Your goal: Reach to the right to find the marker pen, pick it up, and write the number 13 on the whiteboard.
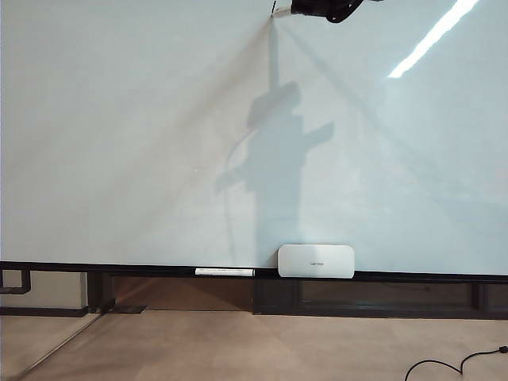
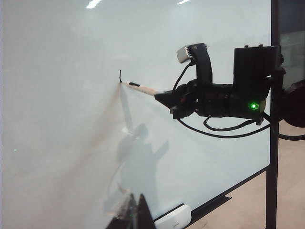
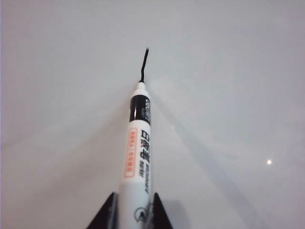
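Observation:
The whiteboard (image 1: 119,143) fills most of the exterior view. At its top edge my right gripper (image 1: 298,8) is shut on the marker pen (image 3: 138,148), a white barrel with a black band. The pen's tip touches the board at the lower end of a short black stroke (image 3: 144,64). The left wrist view shows the same pen (image 2: 141,88) sticking out of the right gripper (image 2: 164,98) toward the whiteboard (image 2: 57,119), with the stroke (image 2: 120,75) just above the tip. My left gripper (image 2: 136,214) is raised toward the board, its fingertips together and holding nothing.
A black rail (image 1: 119,267) runs along the board's lower edge. On it lie a long thin white stick (image 1: 225,271) and a rounded white box (image 1: 315,260). A black cable (image 1: 444,365) lies on the floor at the lower right. The arm's shadow falls on the board's middle.

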